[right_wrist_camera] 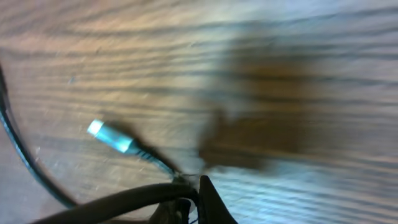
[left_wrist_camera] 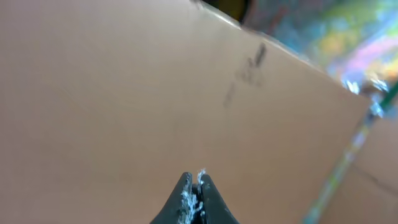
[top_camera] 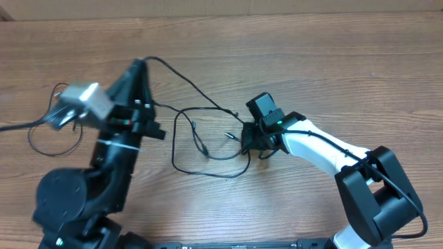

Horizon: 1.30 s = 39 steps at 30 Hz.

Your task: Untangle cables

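Wood-grain planks make up the table (top_camera: 311,62), which fills the overhead view; behind its far edge a plain tan strip is seen. The cables (top_camera: 206,152) are spread across the middle of the table as thin black cords. One wide loop lies between the two arms, smaller strands are crossed inside it, and a single strand is carried up and to the left, off the surface.

That raised strand is met by the left gripper (top_camera: 142,66), which is held high over the left half of the table. In the left wrist view its fingers are pressed tight together against a blurred brown backdrop (left_wrist_camera: 124,93). The cord itself cannot be made out between them there, so the grasp is read from the overhead view alone.

The right gripper (top_camera: 249,144) is lowered to the table at the right edge of the loop. In the right wrist view its jaws are clenched. A thin cord is seen running into the tips from a silver-tipped plug (right_wrist_camera: 112,137), which lies on the wood just to the left. A thicker dark cord is curved beside the fingers, and another is bent along the left border of that view. Much of this view is blurred.
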{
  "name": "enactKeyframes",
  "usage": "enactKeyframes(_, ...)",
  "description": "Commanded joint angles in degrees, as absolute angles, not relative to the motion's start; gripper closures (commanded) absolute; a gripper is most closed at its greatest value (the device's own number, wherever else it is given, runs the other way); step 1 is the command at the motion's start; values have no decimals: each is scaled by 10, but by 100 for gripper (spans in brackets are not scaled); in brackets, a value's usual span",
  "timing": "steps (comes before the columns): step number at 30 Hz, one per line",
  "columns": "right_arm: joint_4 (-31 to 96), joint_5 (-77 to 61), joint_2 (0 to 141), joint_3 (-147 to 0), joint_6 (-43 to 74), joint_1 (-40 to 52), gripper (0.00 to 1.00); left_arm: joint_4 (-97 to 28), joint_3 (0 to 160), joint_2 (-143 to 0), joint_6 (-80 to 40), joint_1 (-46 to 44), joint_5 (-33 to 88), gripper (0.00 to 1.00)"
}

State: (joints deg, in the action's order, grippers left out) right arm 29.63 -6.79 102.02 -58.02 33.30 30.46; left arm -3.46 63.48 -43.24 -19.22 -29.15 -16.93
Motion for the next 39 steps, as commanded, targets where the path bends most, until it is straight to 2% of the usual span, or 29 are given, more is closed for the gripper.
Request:
enactKeyframes(1, 296, -21, 1011, -592, 361, 283, 96, -14, 648, -406, -175, -289, -281, 96)
enactKeyframes(8, 290, 0, 1011, -592, 382, 245, 96, 17, 648, -378, -162, -289, -368, 96)
enactKeyframes(17, 288, 2, 1011, -592, 382, 232, 95, 5, 648, -373, -134, -289, -371, 96)
enactKeyframes(26, 288, 4, 1011, -592, 381, 232, 92, -124, 648, -373, -152, -289, -374, 96)
enactKeyframes(39, 288, 4, 1011, -592, 381, 232, 91, -458, 648, -378, -297, -289, -322, 96)
